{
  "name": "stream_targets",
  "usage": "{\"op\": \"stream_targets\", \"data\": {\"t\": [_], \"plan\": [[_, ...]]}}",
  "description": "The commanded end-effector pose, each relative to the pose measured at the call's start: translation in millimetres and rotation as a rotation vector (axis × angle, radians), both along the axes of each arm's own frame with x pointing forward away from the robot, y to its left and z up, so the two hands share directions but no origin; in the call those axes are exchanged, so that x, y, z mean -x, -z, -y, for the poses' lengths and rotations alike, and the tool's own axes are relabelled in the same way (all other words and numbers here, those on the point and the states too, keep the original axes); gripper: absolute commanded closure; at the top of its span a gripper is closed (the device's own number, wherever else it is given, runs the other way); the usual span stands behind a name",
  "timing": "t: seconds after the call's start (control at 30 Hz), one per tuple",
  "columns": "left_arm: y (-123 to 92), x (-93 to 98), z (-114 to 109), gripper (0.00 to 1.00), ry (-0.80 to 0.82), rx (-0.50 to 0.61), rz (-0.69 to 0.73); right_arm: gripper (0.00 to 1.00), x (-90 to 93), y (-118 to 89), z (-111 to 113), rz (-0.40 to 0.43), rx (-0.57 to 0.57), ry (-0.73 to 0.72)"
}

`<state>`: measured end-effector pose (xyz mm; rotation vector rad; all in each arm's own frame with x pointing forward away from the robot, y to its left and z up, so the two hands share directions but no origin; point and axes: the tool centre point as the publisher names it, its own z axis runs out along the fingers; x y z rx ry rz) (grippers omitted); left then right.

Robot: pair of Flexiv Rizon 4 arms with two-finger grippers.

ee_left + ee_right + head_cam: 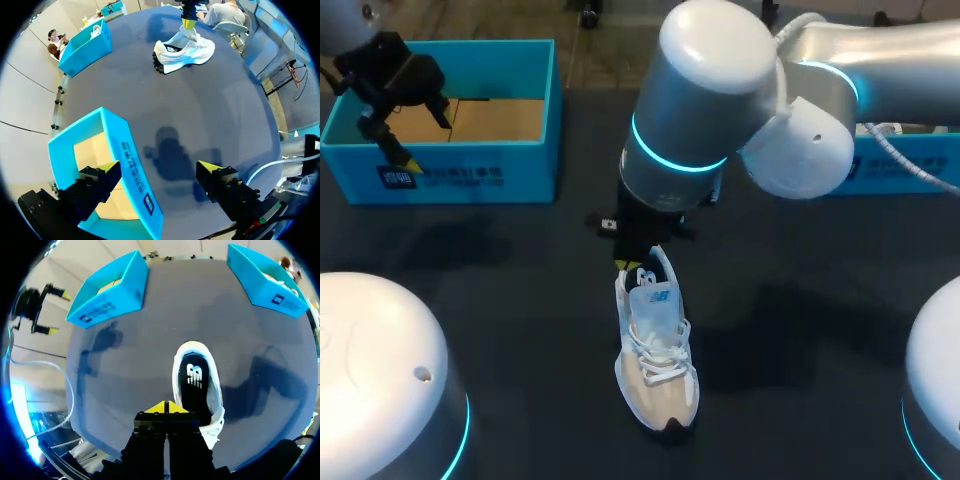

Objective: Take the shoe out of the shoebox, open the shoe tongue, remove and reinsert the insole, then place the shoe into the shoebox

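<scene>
A white and beige sneaker (pixel 657 352) lies on the dark table, heel toward the far side; its dark insole (pixel 195 377) shows inside the opening. My right gripper (pixel 636 262) hangs over the heel end, and its yellow fingertips (pixel 165 407) are pressed together right beside the collar of the sneaker (pixel 216 407), with nothing visible between them. The blue shoebox (pixel 535 110) stands empty at the far left. My left gripper (pixel 159 169) hovers open astride one wall of the shoebox (pixel 127 165). From there the sneaker (pixel 185 50) looks far off.
A second blue box (pixel 900 165) stands at the far right, partly behind my right arm; it also shows as a blue box (pixel 85 47) and a blue box (pixel 265 280) in the wrist views. Bare table surrounds the sneaker.
</scene>
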<state>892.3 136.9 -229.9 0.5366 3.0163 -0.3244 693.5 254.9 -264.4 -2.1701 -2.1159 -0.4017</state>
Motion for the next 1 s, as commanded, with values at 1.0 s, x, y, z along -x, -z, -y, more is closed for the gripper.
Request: {"op": "stream_targets", "data": {"t": [1.0], "plan": [[0,0.0,0,0.00,0.001,-0.002,0.000,1.00,-22.0,46,17,0.129,0.215,-0.147]]}}
